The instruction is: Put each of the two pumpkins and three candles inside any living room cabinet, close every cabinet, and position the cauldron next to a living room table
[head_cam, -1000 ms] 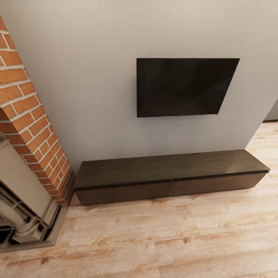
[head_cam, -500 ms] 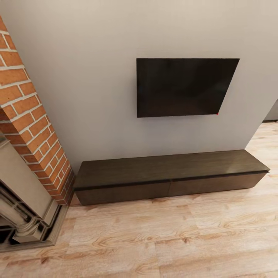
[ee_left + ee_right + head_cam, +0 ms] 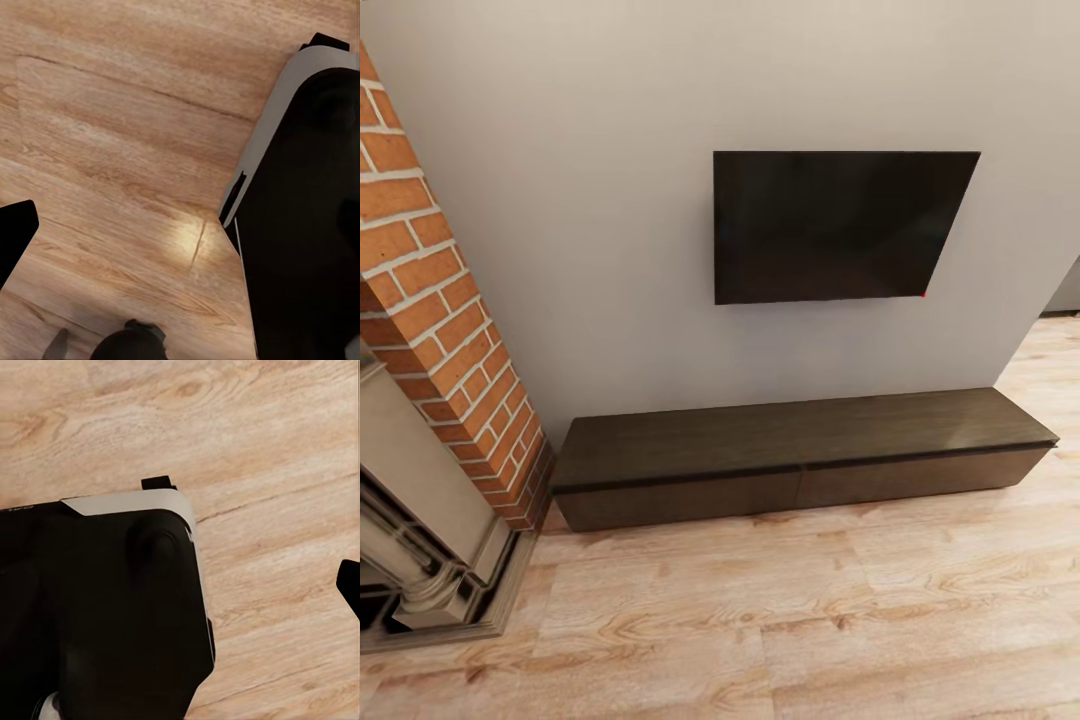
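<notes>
Even, bright, soft light; a pale glare patch on the floor (image 3: 184, 240); straight edges bow toward the head view's corners.

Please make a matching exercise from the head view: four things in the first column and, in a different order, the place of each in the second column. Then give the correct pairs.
Things:
1. cabinet
2. television
3. brick fireplace
4. wooden floor

Places:
A. mounted on the grey wall
B. at the left edge of the view
C. low against the wall, under the screen, both drawers shut
D. across the foreground, in front of the long unit

Pairs: 1-C, 2-A, 3-B, 4-D
</notes>
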